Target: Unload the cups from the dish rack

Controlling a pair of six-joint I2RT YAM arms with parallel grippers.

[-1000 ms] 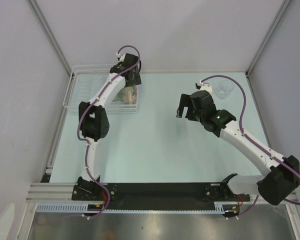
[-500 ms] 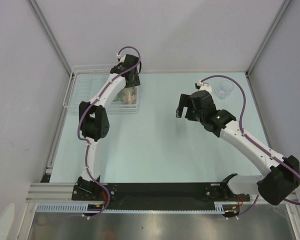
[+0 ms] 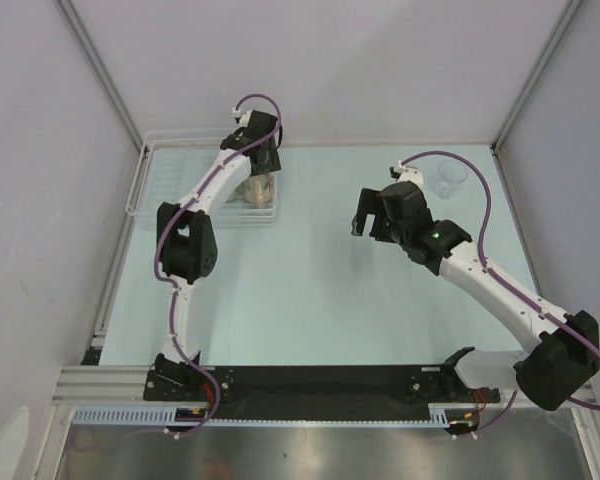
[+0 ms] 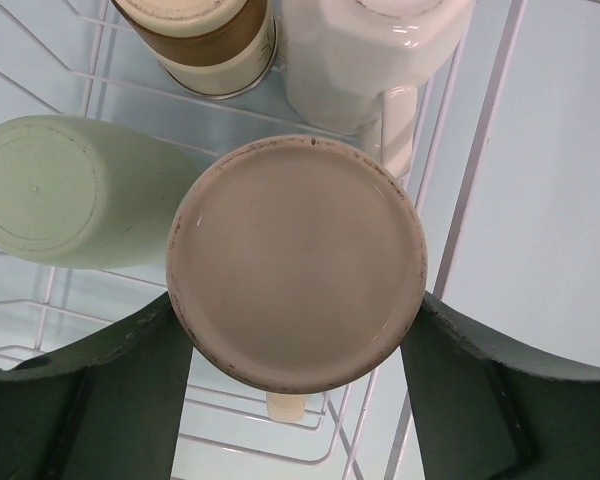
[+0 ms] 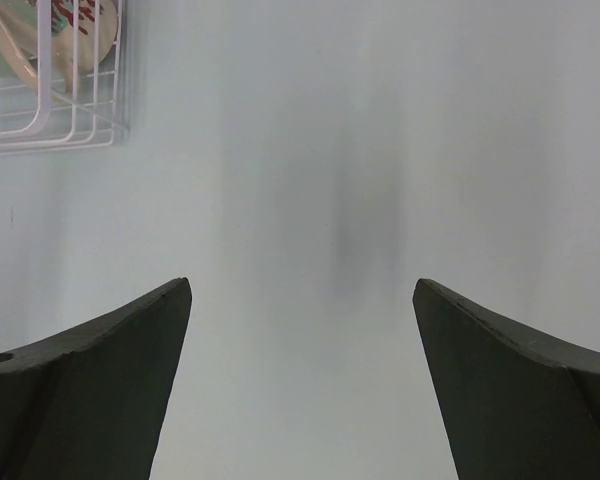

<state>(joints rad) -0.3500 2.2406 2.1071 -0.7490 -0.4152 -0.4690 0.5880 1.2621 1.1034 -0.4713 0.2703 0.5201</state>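
In the left wrist view an upturned beige cup (image 4: 296,262) fills the middle, and my left gripper (image 4: 295,300) is shut on it, one dark finger against each side. Around it in the dish rack (image 4: 477,150) lie a pale green cup (image 4: 70,190), a white cup (image 4: 370,60) and a brown cup (image 4: 195,40). From above, the left gripper (image 3: 260,168) hangs over the right end of the dish rack (image 3: 165,180). A clear glass cup (image 3: 450,178) stands on the table at the back right. My right gripper (image 3: 368,215) hovers open mid-table with nothing between its fingers (image 5: 130,380).
The rack's wire rim rises close on the right of the held cup. The right wrist view catches the rack's corner (image 5: 70,135) at its top left. Enclosure walls and frame posts (image 3: 100,70) border the table at the back and sides.
Hardly anything differs in the top view. Both arms stay where they were, the left one over the rack's right end.
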